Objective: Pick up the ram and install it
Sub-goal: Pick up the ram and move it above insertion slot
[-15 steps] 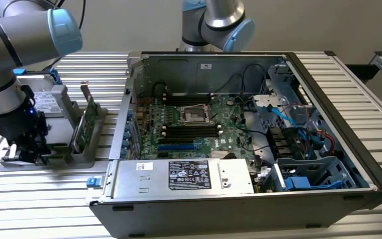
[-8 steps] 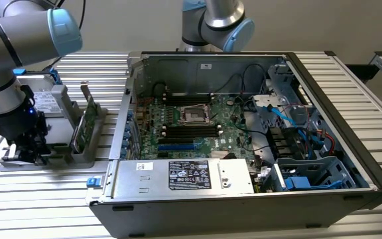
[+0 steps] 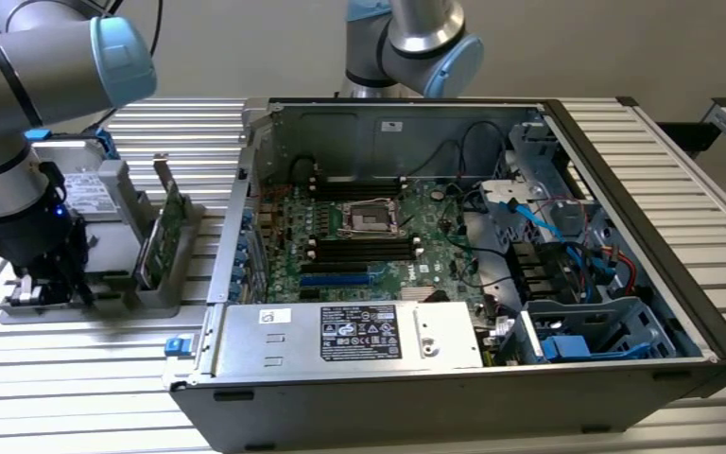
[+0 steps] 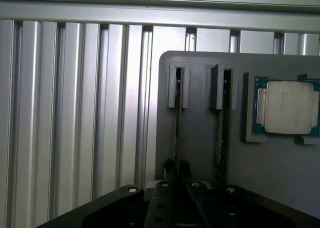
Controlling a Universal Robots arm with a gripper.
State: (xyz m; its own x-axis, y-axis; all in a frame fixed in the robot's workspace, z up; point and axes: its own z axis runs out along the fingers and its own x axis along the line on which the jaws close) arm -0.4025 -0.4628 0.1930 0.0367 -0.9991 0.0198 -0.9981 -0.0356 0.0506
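Fingertips (image 4: 170, 167) of the gripper (image 4: 177, 168) are seen closed narrowly on the thin edge of the ram (image 4: 176, 123). The ram is held on edge in a grey holder (image 4: 200, 138), in the slot farther from the silver processor (image 4: 290, 108). A second stick (image 4: 219, 133) is seated in the neighbouring slot. An expansion card (image 3: 167, 227) is stood between the holder and the open computer case (image 3: 641, 170), whose power-supply label (image 3: 360, 333) cannot be read.

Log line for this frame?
stage: pick | claw: down over ram | ram: on edge in holder slot, not lifted | CPU: in holder
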